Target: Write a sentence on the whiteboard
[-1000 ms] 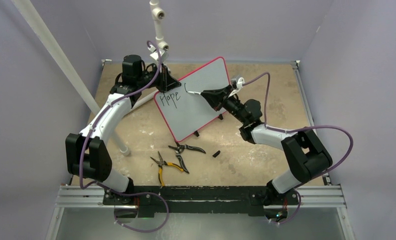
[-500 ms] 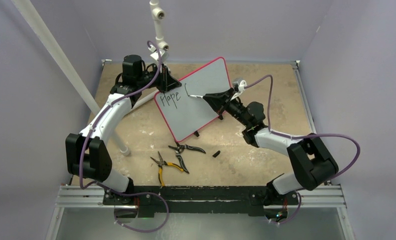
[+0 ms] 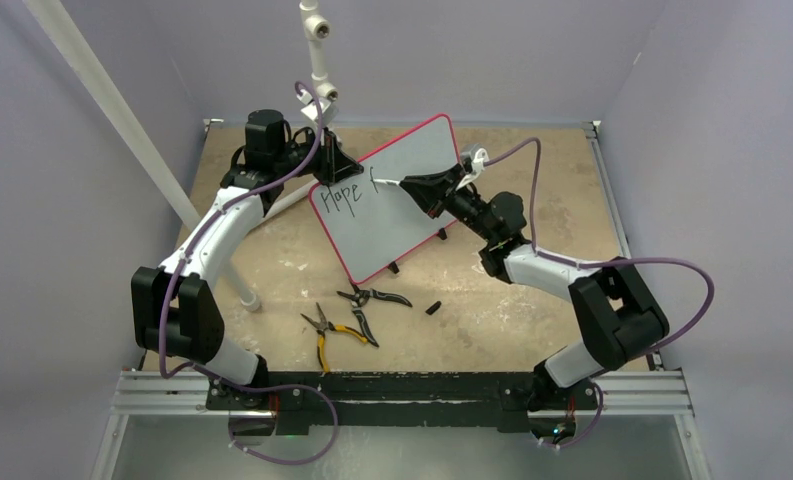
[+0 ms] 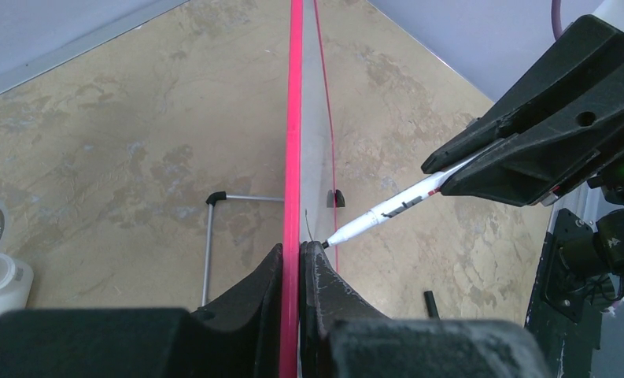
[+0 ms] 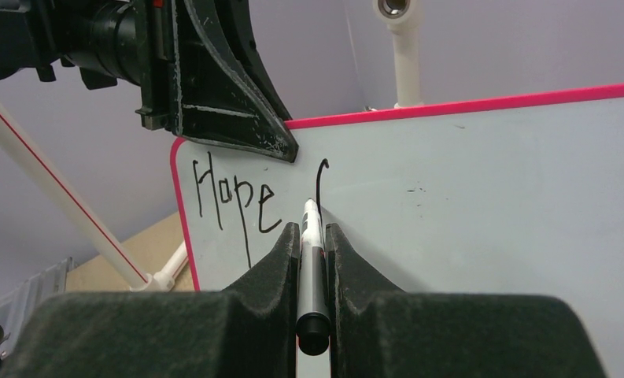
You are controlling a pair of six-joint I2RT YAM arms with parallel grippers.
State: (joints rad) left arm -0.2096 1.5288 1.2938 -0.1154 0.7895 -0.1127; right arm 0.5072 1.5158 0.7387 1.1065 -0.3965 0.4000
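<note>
The whiteboard (image 3: 397, 195) with a red-pink frame stands tilted at the table's back. My left gripper (image 3: 334, 166) is shut on its top left edge; in the left wrist view the fingers clamp the pink frame (image 4: 294, 157). My right gripper (image 3: 424, 187) is shut on a white marker (image 5: 312, 260), its tip touching the board. The sentence (image 5: 238, 201) reads "Hope" and then a hooked stroke (image 5: 320, 177) like the start of an "f". The marker also shows in the left wrist view (image 4: 387, 211).
Two pairs of pliers (image 3: 372, 297) (image 3: 329, 330) and a small black marker cap (image 3: 433, 307) lie on the table in front of the board. White PVC pipes (image 3: 317, 50) stand at the back and left. Walls enclose the table.
The right gripper has moved the marker along the board; the stroke after "Hope" has grown from a curved line into an f-like hook. The left arm and board have not moved.
</note>
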